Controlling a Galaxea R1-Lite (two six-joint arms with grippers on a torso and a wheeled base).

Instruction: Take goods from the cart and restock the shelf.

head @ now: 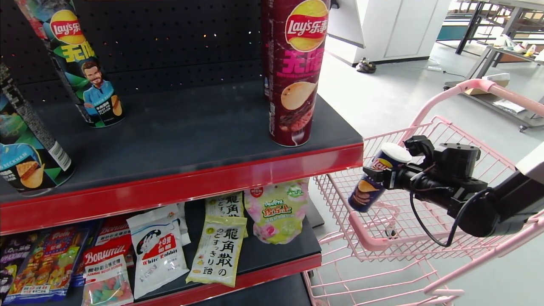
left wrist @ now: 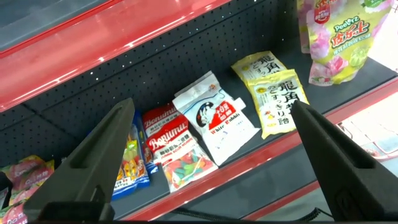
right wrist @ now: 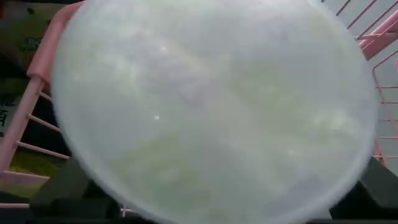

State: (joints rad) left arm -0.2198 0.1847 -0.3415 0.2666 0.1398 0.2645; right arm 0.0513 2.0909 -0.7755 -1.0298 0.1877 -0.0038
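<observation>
My right gripper (head: 389, 172) is open around a small blue chip can (head: 369, 187) with a white lid, tilted over the near corner of the pink cart (head: 429, 121), just right of the shelf's red edge (head: 182, 185). In the right wrist view the can's pale lid (right wrist: 211, 106) sits close up, with the cart's pink wire (right wrist: 31, 106) behind it. My left gripper (left wrist: 212, 106) is open with nothing in it, facing the lower shelf's candy bags. The upper shelf board (head: 191, 123) holds a tall maroon chip can (head: 297, 72) at its right end.
Two more tall chip cans (head: 80, 63) (head: 25, 140) stand at the upper shelf's left, with bare board between them and the maroon can. On the lower shelf lie a white bag (head: 157, 250), a yellow bag (head: 219, 250) and a green-pink bag (head: 276, 212). Open floor lies behind the cart.
</observation>
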